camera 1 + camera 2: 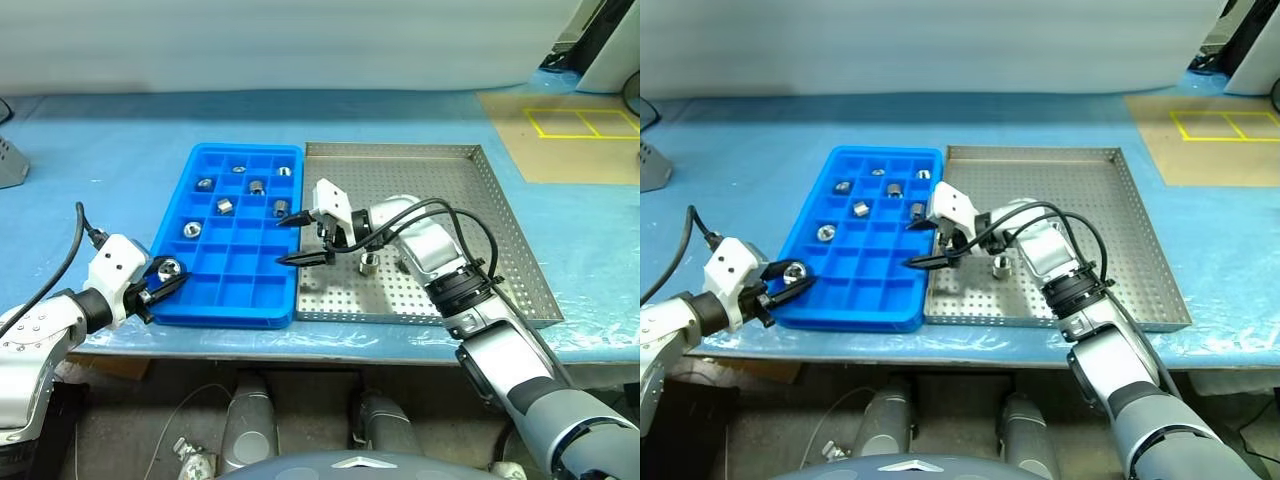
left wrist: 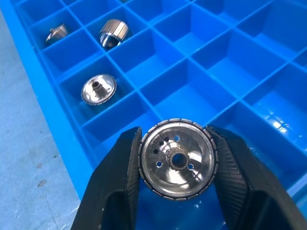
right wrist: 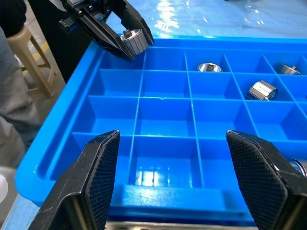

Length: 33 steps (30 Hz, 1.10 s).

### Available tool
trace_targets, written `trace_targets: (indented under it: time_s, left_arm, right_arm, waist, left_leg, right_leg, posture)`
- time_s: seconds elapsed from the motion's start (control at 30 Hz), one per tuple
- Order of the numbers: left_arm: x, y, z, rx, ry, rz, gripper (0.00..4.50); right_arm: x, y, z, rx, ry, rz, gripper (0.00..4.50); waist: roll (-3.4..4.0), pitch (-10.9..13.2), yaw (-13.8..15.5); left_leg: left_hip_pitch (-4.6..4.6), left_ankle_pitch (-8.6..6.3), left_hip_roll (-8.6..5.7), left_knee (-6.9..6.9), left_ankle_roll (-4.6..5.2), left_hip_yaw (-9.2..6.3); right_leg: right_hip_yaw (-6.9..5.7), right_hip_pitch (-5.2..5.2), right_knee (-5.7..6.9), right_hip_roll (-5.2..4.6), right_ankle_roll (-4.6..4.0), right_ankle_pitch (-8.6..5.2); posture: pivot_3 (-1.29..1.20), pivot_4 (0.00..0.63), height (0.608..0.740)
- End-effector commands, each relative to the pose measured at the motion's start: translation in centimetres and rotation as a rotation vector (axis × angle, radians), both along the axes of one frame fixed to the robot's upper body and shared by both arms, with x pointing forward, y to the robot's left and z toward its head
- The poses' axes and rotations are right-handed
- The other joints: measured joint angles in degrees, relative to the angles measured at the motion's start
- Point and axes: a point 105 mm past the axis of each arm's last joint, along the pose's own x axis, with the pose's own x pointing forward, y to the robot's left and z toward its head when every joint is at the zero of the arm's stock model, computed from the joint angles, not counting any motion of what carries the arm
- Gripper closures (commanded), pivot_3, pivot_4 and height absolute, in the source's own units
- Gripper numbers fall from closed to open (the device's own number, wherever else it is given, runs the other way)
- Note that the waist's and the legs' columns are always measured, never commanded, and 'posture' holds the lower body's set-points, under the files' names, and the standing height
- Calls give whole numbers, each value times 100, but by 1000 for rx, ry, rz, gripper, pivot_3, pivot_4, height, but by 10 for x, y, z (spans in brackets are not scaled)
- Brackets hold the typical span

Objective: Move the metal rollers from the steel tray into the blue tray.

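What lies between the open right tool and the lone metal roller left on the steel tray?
In the left eye view, only bare perforated steel tray floor separates the right tool from the small silver metal roller.

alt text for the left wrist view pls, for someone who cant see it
The left pincer grips a shiny metal roller between its two black fingers, just above the blue tray of square compartments. Three more rollers lie in separate compartments farther along the tray.
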Motion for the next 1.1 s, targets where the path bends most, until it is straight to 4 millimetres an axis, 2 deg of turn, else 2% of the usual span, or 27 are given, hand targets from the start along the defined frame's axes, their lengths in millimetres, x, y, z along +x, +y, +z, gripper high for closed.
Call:
trace_targets:
  time_s: [0.03, 0.07, 0.1, 0.17, 0.3, 0.4, 0.53, 0.67, 0.83, 1.0, 1.1]
  left_arm:
    - [0, 4, -3, 47, 11, 3, 2786]
    - [0, 5, -3, 47, 16, 4, 2786]
    - [0, 5, -4, 45, 18, 4, 2031]
    - [0, 7, -6, 49, 36, 2, 1498]
    - [2, 6, -4, 48, 35, -6, 138]
    - [6, 0, 1, 37, 17, -27, 138]
    - [15, -24, 20, -16, -44, -123, 138]
    - [29, -48, 39, -69, -89, -232, 138]
    - [60, -81, 58, -94, -130, -368, 138]
    - [83, -130, 58, -100, -123, -546, 138]
    - [92, -154, 46, -86, -85, -637, 138]
  right_arm:
    - [-1, 1, 11, 25, -56, 4, 817]
    - [-1, 1, 11, 24, -58, 2, 817]
    - [-1, 0, 11, 24, -59, 0, 817]
    - [0, 0, 10, 22, -61, -6, 817]
    - [0, -1, 10, 21, -64, -15, 817]
    - [1, -1, 9, 21, -63, -20, 817]
    - [4, -6, 10, 22, -65, -47, 817]
    - [12, -22, 16, 30, -74, -112, 817]
    - [25, -51, 22, 28, -105, -247, 817]
    - [26, -85, 23, 30, -121, -403, 817]
    - [18, -102, 20, 30, -117, -477, 817]
  waist:
    - [0, 0, -6]
    - [-1, 0, -11]
    - [-1, 0, -13]
    - [-1, 0, -14]
    - [-1, -1, -28]
    - [-1, -1, -22]
    - [-1, -1, -6]
    - [-1, -1, 8]
    - [-2, -1, -49]
    - [-1, -3, -164]
    - [-2, -3, -259]
  left_leg:
    - [-1, 0, 0, 0, 0, 0]
    - [-1, 0, 0, 0, 0, 0]
    - [-1, 0, 0, 0, 0, 0]
    - [-1, 0, 0, 0, 0, 0]
    - [6, 0, 0, 0, -1, 0]
    - [5, 1, -1, 2, -1, 1]
    - [4, 1, -1, 5, -2, 1]
    - [4, 3, -2, 20, -5, 1]
    - [8, 10, -3, 55, -15, 1]
    - [9, 18, -6, 85, -29, 2]
    - [5, 14, -11, 95, -22, 6]
  right_leg:
    - [0, 0, -1, 0, 0, 0]
    - [1, 0, -2, 0, 0, 0]
    - [1, -1, -2, 1, 0, 0]
    - [1, -1, -1, 2, 0, 0]
    - [5, -1, 4, 2, 0, 0]
    - [6, -1, 8, 1, 0, 0]
    - [3, -1, 14, 0, -1, 0]
    - [4, 0, 31, -3, -1, 1]
    - [16, -3, 69, -2, 0, 1]
    - [31, 2, 79, -1, 3, 5]
    - [43, 2, 73, -1, 8, 8]
  posture:
    - [198, 150, 740]
    - [192, 150, 740]
    - [192, 150, 740]
    - [188, 150, 740]
    - [183, 150, 740]
    - [172, 150, 740]
    - [148, 150, 740]
    - [104, 150, 740]
    - [4, 150, 740]
    - [-133, 150, 740]
    - [-217, 150, 740]
